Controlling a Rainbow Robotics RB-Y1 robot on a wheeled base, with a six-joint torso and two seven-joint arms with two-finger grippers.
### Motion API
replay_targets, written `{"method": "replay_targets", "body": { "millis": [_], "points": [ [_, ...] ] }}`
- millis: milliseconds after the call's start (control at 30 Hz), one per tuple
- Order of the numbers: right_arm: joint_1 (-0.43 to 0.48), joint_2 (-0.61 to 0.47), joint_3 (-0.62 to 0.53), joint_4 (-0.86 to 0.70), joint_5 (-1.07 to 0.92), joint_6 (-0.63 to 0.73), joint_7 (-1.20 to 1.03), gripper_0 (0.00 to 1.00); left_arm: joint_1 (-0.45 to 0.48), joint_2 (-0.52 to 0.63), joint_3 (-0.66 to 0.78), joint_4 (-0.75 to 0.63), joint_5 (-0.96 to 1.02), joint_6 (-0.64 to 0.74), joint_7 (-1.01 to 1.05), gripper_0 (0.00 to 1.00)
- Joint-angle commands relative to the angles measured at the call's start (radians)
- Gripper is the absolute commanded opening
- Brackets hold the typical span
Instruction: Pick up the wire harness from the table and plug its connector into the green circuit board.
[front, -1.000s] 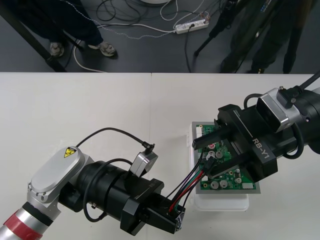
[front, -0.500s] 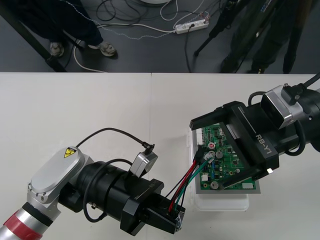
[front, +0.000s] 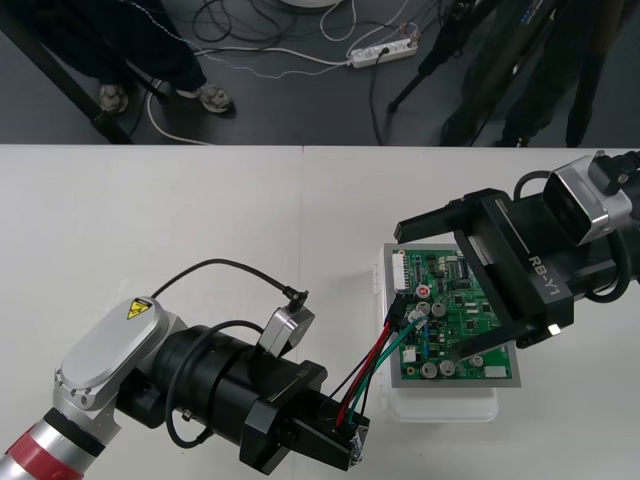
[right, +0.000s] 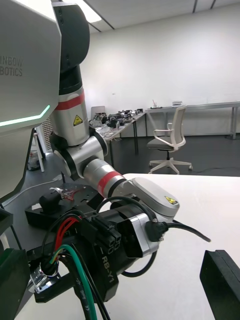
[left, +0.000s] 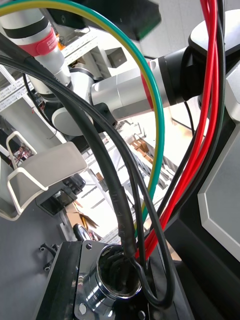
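Two grippers share this job, and we take them from the left. A little above the table (front: 200, 210), the left gripper (front: 340, 437) is closed on the wire harness (front: 372, 366). It pinches the round metal socket (left: 117, 280), so the red, green and black wires slant up to the right. Their far end, the plug (front: 402, 318), meets the left part of the green circuit board (front: 452, 305) on its white base (front: 445, 408); we cannot tell whether it is fully seated. Over the board hangs the right gripper (front: 431, 292), its fingers (front: 430, 222) spread wide, straddling the board and holding nothing. We judge that the insertion step is in hand. The next move, we think, calls for drawing the open right gripper back to the right, away from the board, while the left gripper gives the wires slack.
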Motion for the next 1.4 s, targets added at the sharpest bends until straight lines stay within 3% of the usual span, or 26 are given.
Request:
{"method": "replay_targets", "body": {
  "millis": [33,367,667,1400],
  "points": [
    [0.027,-0.04,-0.091,-0.008,-0.018,-0.005,-0.009,1.0,0.02,-0.023,-0.016,-0.039,0.016,-0.049,0.051,0.0],
    [0.122,-0.071,-0.245,-0.007,-0.022,-0.005,-0.036,1.0,0.02,-0.023,-0.016,-0.039,0.016,-0.049,0.051,0.0],
    [0.159,-0.074,-0.282,-0.007,-0.01,-0.005,-0.053,1.0,0.022,-0.025,-0.016,-0.041,0.016,-0.049,0.051,0.0],
    [0.027,-0.077,-0.065,-0.007,-0.009,-0.005,-0.064,1.0,0.023,-0.025,-0.016,-0.044,0.02,-0.049,0.047,0.0]
  ]
}}
